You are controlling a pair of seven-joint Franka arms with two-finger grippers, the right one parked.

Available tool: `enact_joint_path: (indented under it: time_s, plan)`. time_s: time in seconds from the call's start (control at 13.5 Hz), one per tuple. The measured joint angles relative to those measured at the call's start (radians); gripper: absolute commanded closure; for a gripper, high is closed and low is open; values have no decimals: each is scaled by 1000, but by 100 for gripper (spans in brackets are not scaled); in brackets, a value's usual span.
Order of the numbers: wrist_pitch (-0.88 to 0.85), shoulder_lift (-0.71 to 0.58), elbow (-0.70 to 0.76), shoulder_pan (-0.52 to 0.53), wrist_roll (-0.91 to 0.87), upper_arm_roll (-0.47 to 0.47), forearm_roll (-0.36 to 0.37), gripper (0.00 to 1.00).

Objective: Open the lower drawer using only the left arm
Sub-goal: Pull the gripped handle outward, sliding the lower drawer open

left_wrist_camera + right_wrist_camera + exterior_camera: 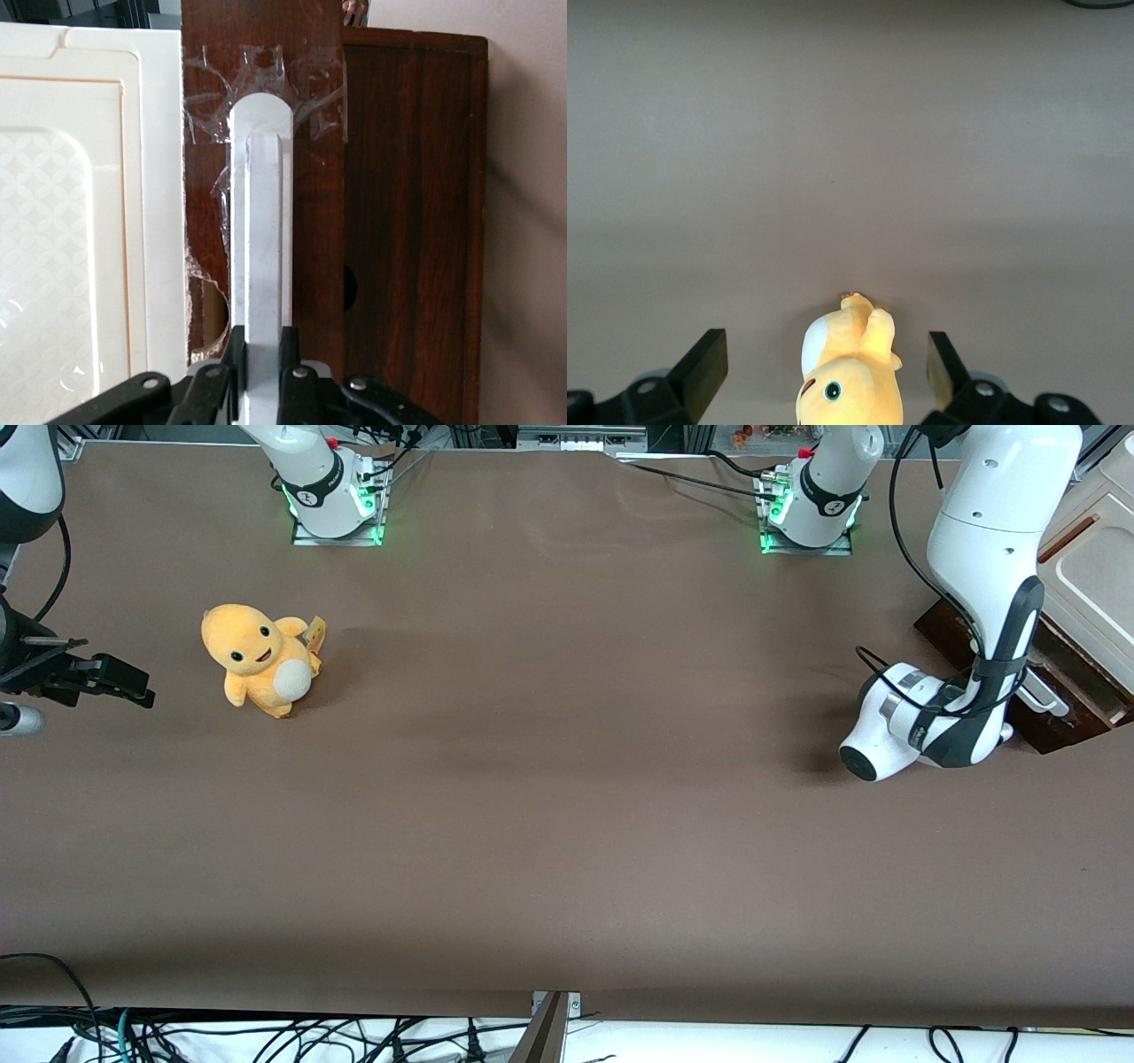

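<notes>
Left wrist view shows us the black two-finger pincer [261, 354] clamped on the long silver bar handle [261, 230] of the shallow dark-brown wooden lower drawer [390, 221]. We see this drawer [1045, 717] at the working arm's end of the brown desk [567, 824], under the glossy white left arm [983, 558], well apart from the yellow plush toy [257, 660].

Dark polished wood lower drawer [407, 230], smooth silvery metal handle [261, 239].

claw [260, 350] base cropped, lower drawer [1045, 691] partly arm-hidden
</notes>
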Motion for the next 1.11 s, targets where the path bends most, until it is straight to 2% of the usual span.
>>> enact_joint_path:
  time_s: [1.11]
  plan:
    - [-11,9,28,-69,1,1,-20,100]
